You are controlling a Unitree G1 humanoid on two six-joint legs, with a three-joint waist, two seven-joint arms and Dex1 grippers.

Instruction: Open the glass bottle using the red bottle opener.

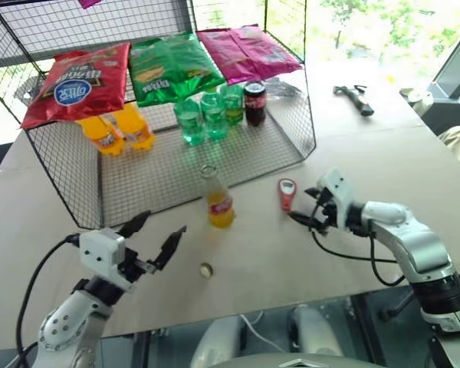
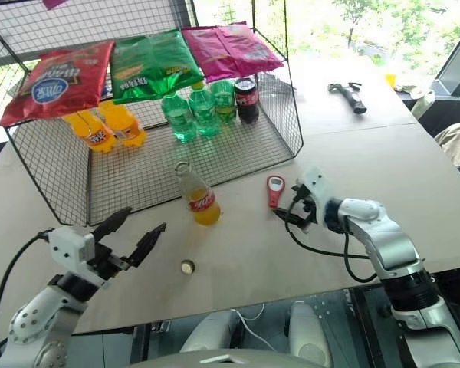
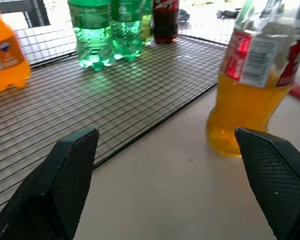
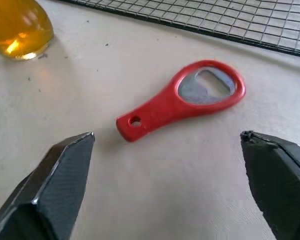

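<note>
The glass bottle point(image 1: 218, 199) stands upright on the table just in front of the wire rack, holding orange drink and wearing a red label. A small round metal cap point(image 1: 206, 269) lies on the table in front of it. The red bottle opener point(image 1: 286, 193) lies flat to the bottle's right, clear in the right wrist view point(image 4: 185, 97). My right gripper point(image 1: 303, 205) hovers open just right of the opener, its jaws spread wide with nothing between them. My left gripper point(image 1: 155, 234) is open near the front left, short of the bottle point(image 3: 250, 85).
The wire rack point(image 1: 176, 165) behind holds orange plastic bottles point(image 1: 116, 130), green bottles point(image 1: 203, 115) and a cola bottle point(image 1: 254, 103), with snack bags point(image 1: 165, 67) hung above. A hammer point(image 1: 354, 98) lies far right. The table's front edge is close to both arms.
</note>
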